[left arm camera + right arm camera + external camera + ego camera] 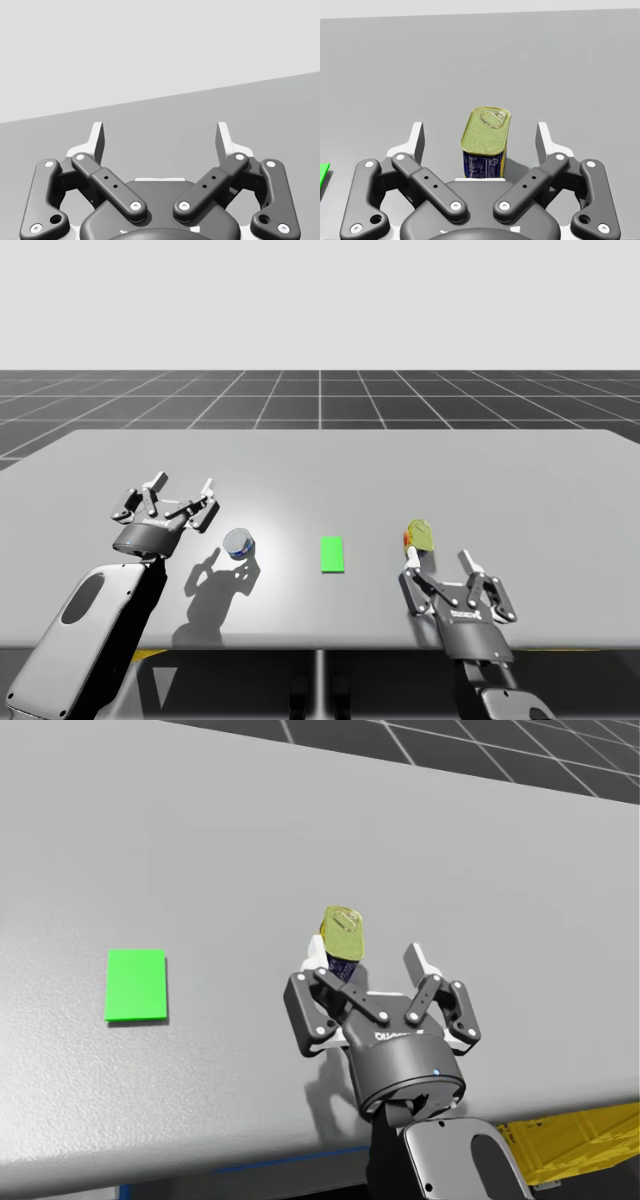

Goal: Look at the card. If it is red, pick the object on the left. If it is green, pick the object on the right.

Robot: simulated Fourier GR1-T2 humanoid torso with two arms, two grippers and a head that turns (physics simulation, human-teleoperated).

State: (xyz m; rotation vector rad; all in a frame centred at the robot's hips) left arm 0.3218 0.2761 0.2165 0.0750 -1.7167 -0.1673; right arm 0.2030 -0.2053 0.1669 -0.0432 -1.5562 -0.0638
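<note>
Green card (332, 554) at mid-table, so the pick falls to the right. My right gripper (367, 957), fingers spread, sits by the table's near edge. The yellow-topped can (343, 935) stands upright between them, ungripped. My left gripper (180, 498) hangs with fingers apart.

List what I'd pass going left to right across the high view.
left pincer → round blue can → green card → oblong yellow can
</note>
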